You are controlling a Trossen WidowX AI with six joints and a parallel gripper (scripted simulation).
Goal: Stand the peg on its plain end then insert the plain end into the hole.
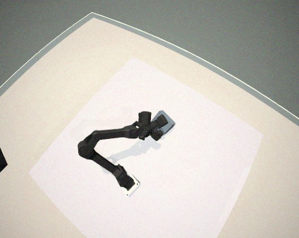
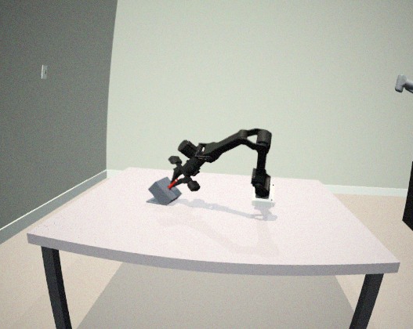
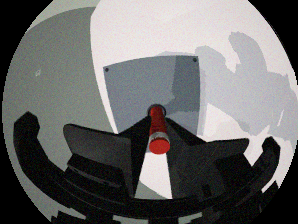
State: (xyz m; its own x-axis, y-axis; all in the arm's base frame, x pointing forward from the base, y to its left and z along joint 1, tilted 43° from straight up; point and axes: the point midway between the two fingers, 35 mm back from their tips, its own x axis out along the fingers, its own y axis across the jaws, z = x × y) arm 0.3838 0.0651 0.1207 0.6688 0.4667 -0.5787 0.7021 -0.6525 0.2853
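The red peg [image 2: 171, 186] [image 3: 157, 125] is tilted, with its plain end at the hole in the sloped panel [image 1: 169, 122] [image 2: 159, 193] [image 3: 137, 87]. In the wrist view the hole's dark rim shows around the peg's far end; how deep the peg sits is hidden. The white band and red banded end point back toward the wrist camera. My gripper [image 2: 175, 180] [image 3: 157, 120] is shut on the peg, its fingertips close in front of the panel face. In the top view the arm hides the peg and hole.
The grey-blue panel block stands on the white table [image 1: 189, 170] [image 2: 222, 243]. The arm's white base plate [image 1: 134, 189] [image 2: 262, 203] is on the table, to the right of the panel in the exterior view. Two dark screw heads mark the panel's far corners.
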